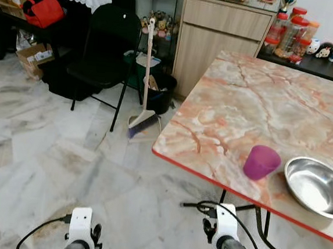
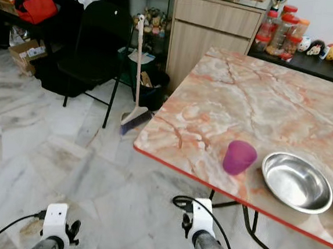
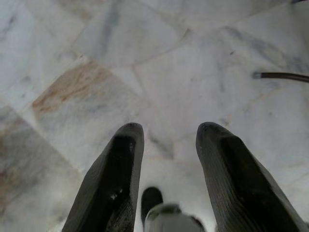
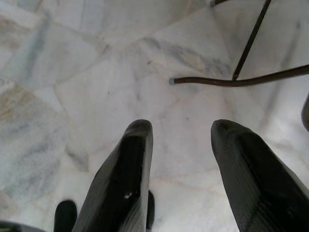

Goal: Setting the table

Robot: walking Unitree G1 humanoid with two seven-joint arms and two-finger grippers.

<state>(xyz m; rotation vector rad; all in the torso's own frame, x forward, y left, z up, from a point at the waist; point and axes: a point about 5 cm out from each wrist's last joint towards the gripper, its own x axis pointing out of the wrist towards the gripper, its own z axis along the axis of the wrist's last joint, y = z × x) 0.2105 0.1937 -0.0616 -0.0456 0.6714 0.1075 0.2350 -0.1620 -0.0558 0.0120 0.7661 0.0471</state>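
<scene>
Both arms hang low over the marble floor (image 1: 45,172). The left gripper (image 3: 166,133) and the right gripper (image 4: 181,128) each point down at the tiles with fingers spread and nothing between them. Ahead of and above the right gripper stands the marble-pattern table (image 1: 244,108) with its red edge; on it, near that edge, a purple cup (image 1: 261,162) sits upright just beside a steel bowl (image 1: 317,185). The table's dark metal leg (image 4: 241,81) runs across the floor just beyond the right gripper. Farther off, ahead of the left gripper, a black folding chair (image 1: 102,55) and a broom (image 1: 146,88) stand before a wooden cabinet (image 1: 217,41).
</scene>
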